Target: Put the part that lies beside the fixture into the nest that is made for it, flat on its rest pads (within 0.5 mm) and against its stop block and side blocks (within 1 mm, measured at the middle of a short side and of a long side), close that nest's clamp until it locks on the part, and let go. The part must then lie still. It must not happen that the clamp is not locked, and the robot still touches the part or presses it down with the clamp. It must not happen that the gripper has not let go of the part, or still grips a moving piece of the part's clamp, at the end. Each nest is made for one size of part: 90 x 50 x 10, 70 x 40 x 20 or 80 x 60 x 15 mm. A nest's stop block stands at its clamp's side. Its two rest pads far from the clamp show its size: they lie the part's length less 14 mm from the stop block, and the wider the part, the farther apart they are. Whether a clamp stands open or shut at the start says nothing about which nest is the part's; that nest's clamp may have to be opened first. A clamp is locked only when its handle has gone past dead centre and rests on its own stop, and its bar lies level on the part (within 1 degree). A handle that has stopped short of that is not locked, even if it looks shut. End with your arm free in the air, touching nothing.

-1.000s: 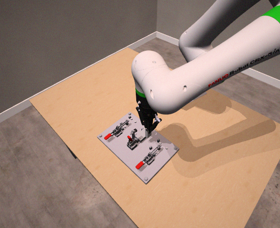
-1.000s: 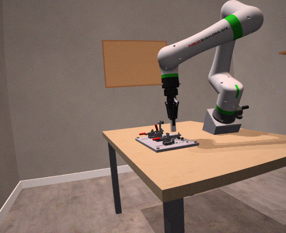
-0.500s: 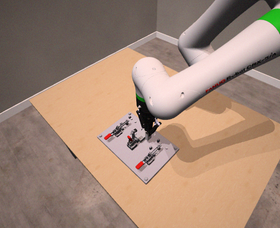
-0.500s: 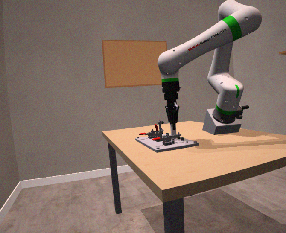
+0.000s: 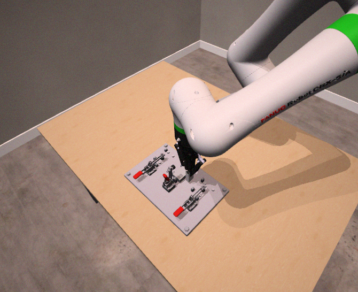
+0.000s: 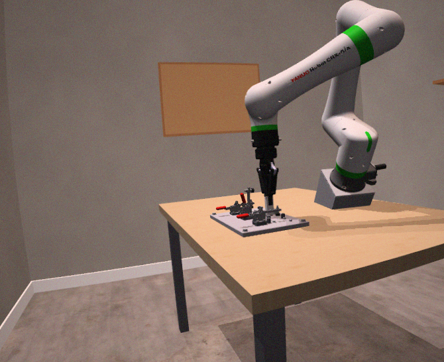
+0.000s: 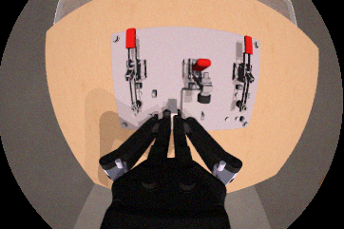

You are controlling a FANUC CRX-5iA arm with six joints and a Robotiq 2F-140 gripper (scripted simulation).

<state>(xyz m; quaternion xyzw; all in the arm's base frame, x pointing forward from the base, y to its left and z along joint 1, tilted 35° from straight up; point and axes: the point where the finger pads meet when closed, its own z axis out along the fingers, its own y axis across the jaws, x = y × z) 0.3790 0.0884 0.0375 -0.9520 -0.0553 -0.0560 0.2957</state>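
Observation:
The part (image 5: 179, 177) (image 7: 190, 107) is a pale grey block in the middle nest, beneath the raised bar of the middle clamp. Its seating on the pads and against the blocks cannot be judged. The middle clamp (image 5: 168, 183) stands open, its red handle (image 5: 165, 176) (image 6: 242, 197) (image 7: 201, 65) upright. My gripper (image 5: 189, 176) (image 6: 269, 205) (image 7: 172, 104) is shut and empty, pointing down with its grey fingertips low over the plate, close beside the part. Whether they touch it or the plate is unclear. The gripper hides some of the part in the top view.
The fixture plate (image 5: 160, 196) (image 6: 230, 225) (image 7: 163, 47) lies on the wooden table (image 5: 110, 125) (image 6: 331, 249). Two outer clamps, one (image 5: 150, 168) (image 7: 245, 71) and another (image 5: 190, 203) (image 6: 258, 215) (image 7: 133, 71), have lowered bars and flat red handles. Small pads and blocks stand around them.

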